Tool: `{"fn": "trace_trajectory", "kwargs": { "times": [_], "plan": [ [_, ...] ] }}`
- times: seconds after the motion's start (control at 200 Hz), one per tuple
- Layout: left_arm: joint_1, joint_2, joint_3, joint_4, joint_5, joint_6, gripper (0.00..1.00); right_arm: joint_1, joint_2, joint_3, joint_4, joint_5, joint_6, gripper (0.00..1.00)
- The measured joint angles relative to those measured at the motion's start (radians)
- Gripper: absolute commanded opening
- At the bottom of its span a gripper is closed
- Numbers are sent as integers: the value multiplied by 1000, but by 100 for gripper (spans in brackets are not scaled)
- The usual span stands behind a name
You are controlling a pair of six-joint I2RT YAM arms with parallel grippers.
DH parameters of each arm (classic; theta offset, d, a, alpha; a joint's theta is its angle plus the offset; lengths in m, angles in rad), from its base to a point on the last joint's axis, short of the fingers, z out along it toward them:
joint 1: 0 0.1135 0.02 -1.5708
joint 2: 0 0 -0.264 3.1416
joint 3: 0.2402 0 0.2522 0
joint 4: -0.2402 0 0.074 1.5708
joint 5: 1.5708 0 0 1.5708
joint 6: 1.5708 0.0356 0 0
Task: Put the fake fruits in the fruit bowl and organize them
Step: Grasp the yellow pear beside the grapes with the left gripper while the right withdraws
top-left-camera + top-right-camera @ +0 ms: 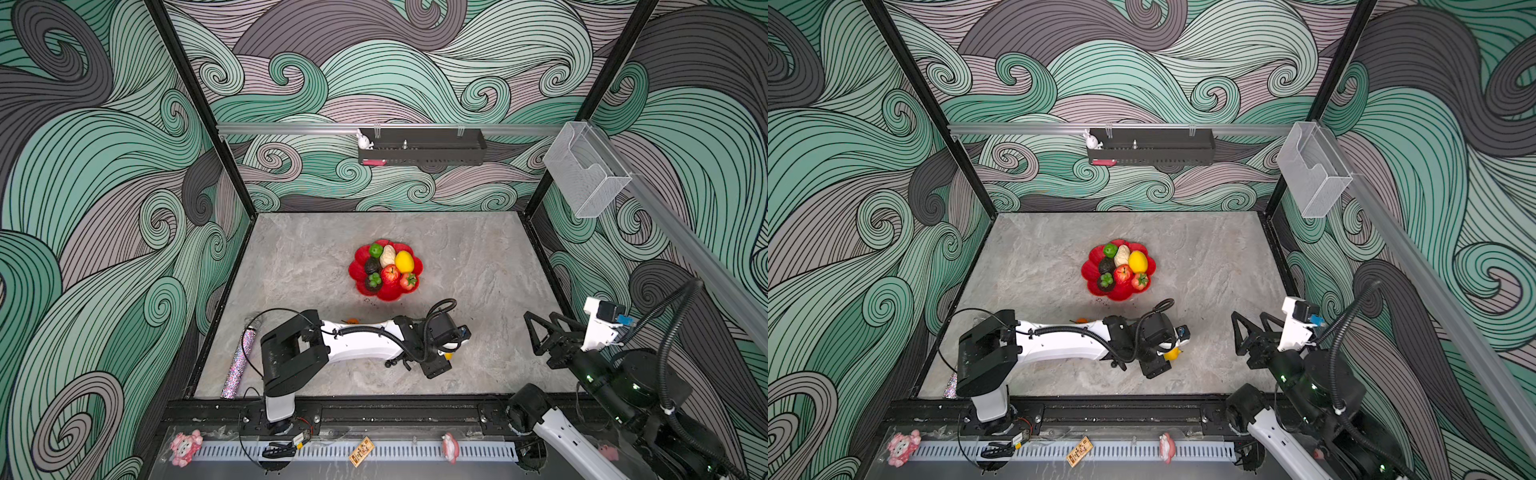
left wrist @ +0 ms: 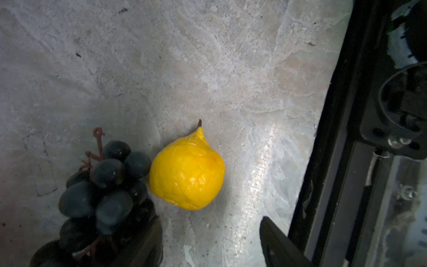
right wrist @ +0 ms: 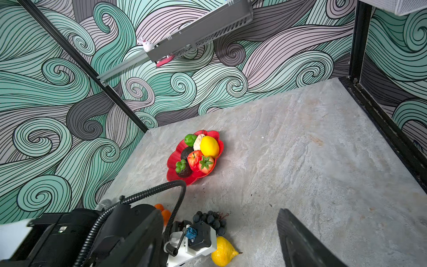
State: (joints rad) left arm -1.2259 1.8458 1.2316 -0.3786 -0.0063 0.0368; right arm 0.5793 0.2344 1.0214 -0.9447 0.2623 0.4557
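Note:
The red scalloped fruit bowl (image 1: 358, 272) (image 1: 1090, 272) (image 3: 172, 161) sits mid-table holding a yellow lemon (image 1: 404, 262), cream pear (image 1: 388, 255), green lime (image 1: 376, 249), avocado (image 1: 371, 266), red apple (image 1: 390, 274) and mangosteen (image 1: 372, 281). A second yellow lemon (image 2: 187, 171) (image 3: 223, 252) (image 1: 1172, 354) lies on the table beside a black grape bunch (image 2: 104, 196) (image 3: 210, 219). My left gripper (image 2: 211, 218) hovers low over them, open, with the lemon just beyond its fingertips and the grapes against one finger. Tiny oranges (image 1: 352, 321) (image 3: 165, 213) lie behind the left arm. My right gripper (image 1: 540, 328) is open and empty at the right.
A glittery tube (image 1: 239, 361) lies by the table's left front corner. The black front rail (image 2: 323, 161) runs close to the lemon. Pink toy figures (image 1: 185, 446) sit on the front strip. A black shelf (image 1: 422, 145) and a white mesh basket hang on the walls.

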Motion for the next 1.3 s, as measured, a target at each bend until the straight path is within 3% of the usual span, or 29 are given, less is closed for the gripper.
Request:
{"fn": "trace_trajectory", "kwargs": {
  "times": [0.736, 1.301],
  "plan": [
    [0, 190, 159, -12, -58, 89, 82, 0, -10, -46, -29, -25, 11, 79],
    [7, 185, 119, -1, -5, 86, 53, 0, -6, -74, -33, -42, 38, 80]
  ]
}}
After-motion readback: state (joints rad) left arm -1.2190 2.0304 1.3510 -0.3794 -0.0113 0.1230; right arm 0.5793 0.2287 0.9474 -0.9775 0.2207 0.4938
